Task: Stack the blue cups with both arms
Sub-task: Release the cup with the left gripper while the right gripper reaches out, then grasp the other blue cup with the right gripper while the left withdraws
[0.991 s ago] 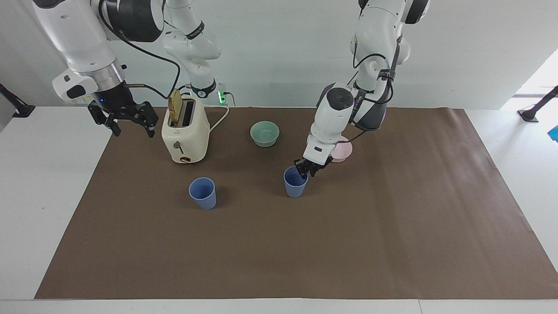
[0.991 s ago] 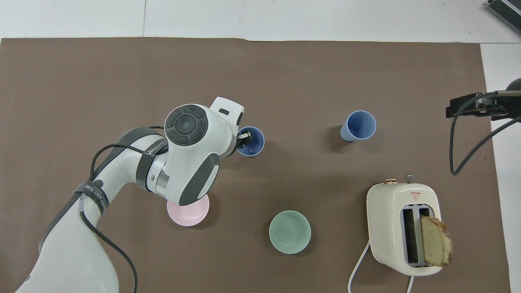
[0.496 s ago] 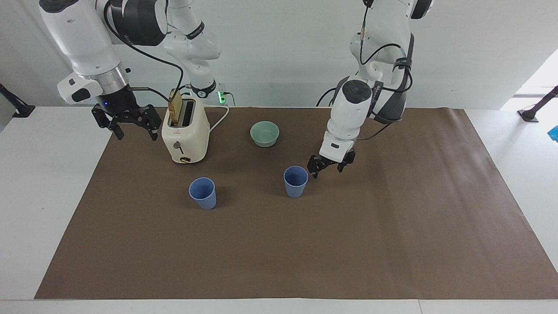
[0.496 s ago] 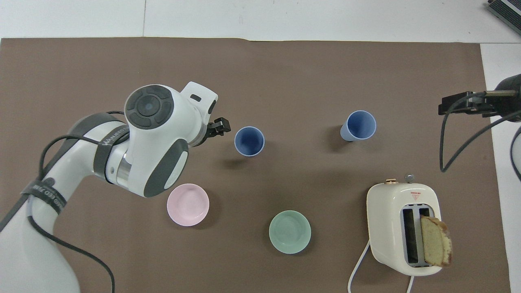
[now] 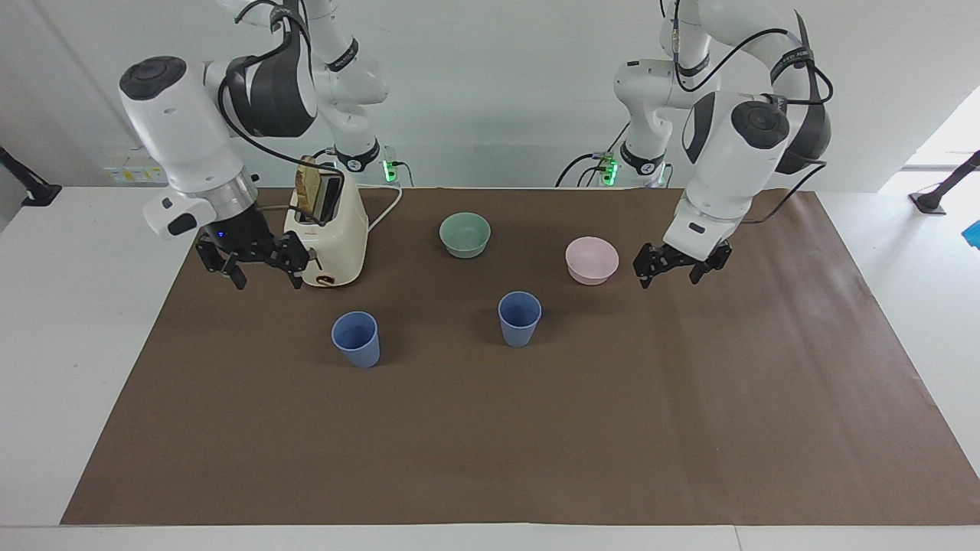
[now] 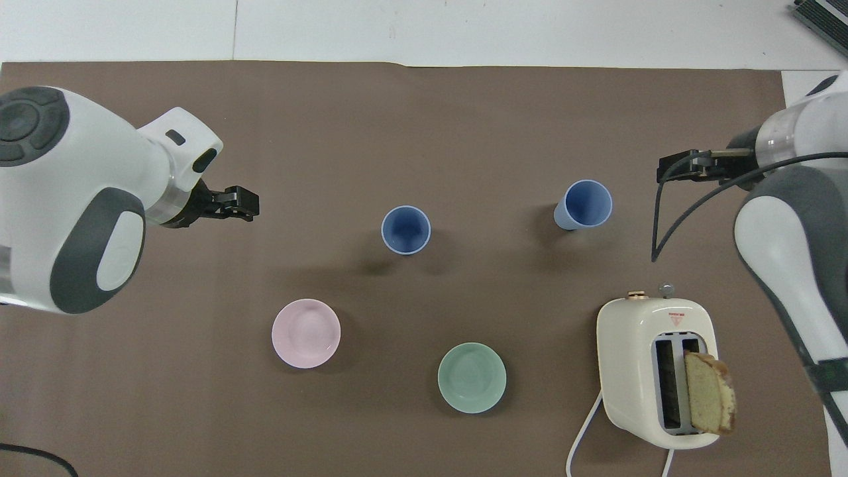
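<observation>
Two blue cups stand upright and apart on the brown mat. One cup [image 5: 520, 318] [image 6: 405, 230] is near the middle. The other cup [image 5: 356, 339] [image 6: 583, 205] stands toward the right arm's end. My left gripper [image 5: 672, 269] [image 6: 238, 202] is open and empty, high over the mat beside the pink bowl, well clear of the middle cup. My right gripper [image 5: 264, 268] [image 6: 676, 165] is open and empty, over the mat next to the toaster, apart from the second cup.
A pink bowl [image 5: 592, 259] [image 6: 306, 333] and a green bowl [image 5: 465, 233] [image 6: 472, 377] sit nearer to the robots than the cups. A cream toaster [image 5: 341, 229] [image 6: 652, 371] holds a slice of bread [image 5: 308, 190] [image 6: 709, 401]; its cord trails toward the robots.
My left gripper left the rim of the middle cup, opened and swung toward the left arm's end, uncovering the pink bowl. My right gripper came lower and closer to the toaster. The cups have not moved.
</observation>
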Tool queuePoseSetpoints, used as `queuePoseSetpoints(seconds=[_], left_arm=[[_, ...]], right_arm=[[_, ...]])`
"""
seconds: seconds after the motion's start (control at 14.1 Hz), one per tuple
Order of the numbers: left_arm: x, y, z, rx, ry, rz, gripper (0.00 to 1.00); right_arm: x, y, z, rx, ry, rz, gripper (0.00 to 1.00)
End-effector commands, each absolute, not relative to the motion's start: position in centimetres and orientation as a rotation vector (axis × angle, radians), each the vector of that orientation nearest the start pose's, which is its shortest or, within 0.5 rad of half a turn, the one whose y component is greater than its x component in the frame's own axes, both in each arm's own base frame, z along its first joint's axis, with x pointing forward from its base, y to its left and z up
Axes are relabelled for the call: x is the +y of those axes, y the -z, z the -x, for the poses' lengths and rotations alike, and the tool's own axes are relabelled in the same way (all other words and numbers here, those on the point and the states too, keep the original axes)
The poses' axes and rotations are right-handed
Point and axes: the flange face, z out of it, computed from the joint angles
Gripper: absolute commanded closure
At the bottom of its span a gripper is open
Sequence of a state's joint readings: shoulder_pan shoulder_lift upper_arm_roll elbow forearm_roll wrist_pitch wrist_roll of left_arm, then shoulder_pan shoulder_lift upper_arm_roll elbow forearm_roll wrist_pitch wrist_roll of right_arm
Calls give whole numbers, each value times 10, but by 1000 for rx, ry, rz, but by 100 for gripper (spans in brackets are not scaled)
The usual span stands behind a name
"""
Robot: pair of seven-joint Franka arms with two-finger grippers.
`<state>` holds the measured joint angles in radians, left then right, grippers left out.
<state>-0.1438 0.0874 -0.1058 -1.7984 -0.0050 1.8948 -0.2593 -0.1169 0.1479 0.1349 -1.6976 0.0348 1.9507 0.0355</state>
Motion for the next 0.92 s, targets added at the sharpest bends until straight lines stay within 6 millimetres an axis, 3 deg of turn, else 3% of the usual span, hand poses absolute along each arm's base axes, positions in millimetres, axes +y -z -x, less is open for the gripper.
queuePoseSetpoints(seconds=[0.0,0.21,0.64,0.85], left_arm=[[-110,-512,-563,79,-10,3134,0],[-77,-533,-553,111,-34,3126,0],[-65,-582,-540,109,-17,3122,0],[-57,-617,-535,82,10,3129,0]], right_arm=[[27,-476,-629,-30,143,3053,0],[34,-440,-632,-58,101,3053,0],[41,-402,-636,-109,86,3053,0],[45,-383,-637,-135,93,3056,0]])
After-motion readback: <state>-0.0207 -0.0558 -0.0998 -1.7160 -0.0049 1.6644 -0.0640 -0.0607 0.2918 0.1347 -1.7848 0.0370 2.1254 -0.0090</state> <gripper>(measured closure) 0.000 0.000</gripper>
